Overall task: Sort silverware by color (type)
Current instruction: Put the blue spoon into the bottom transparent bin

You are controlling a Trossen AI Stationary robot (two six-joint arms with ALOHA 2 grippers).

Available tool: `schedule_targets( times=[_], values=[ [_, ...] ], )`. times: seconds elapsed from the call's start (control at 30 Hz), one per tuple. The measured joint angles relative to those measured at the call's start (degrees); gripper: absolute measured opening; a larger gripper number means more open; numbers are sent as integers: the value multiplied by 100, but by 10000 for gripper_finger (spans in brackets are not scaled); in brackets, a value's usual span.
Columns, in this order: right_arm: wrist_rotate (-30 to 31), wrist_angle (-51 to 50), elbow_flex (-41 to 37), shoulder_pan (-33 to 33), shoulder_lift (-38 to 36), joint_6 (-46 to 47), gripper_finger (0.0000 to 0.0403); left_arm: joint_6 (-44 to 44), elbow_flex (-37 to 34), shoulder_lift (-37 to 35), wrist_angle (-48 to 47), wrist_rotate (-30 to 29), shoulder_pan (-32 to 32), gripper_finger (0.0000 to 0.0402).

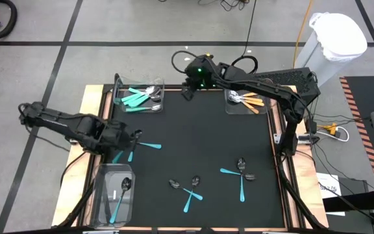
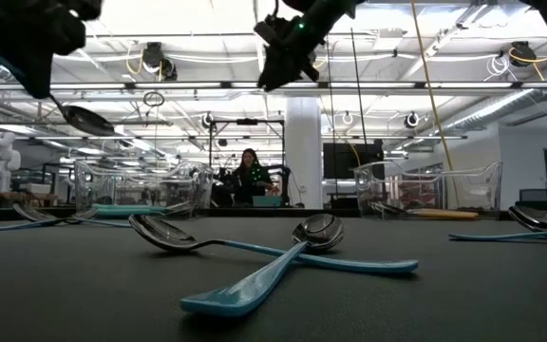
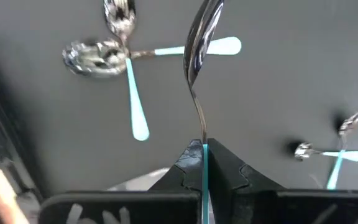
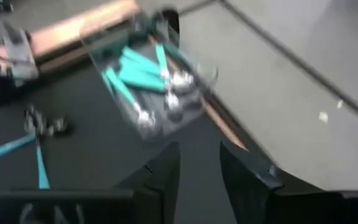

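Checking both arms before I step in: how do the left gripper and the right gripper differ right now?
The left gripper is shut on a teal-handled spoon; the right gripper is open and holds nothing. The left gripper sits over the table's left side near the bin at the front left, while the right gripper is at the far edge beside the bin of teal silverware. Both are raised off the black mat.
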Motion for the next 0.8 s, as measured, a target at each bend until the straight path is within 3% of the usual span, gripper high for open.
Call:
schedule_targets(
  times=[0.33, 0.5, 0.67, 0.8],
  values=[
    [-14, -277, 0, -126, -2, -137, 98, -2075, 2, 84, -98, -244, -2113, 4],
    [-63, -280, -1, -170, 35, -46, 98, -2642, 2, 364, -177, -78, -3045, 10],
    [-1105, -256, -2, -131, 307, -114, 98, -3096, 2, 804, -205, 600, -3535, 14],
    [-1861, -260, -2, 35, 619, -141, 98, -3170, 2, 1076, 35, 661, -3652, 15]
  ],
)
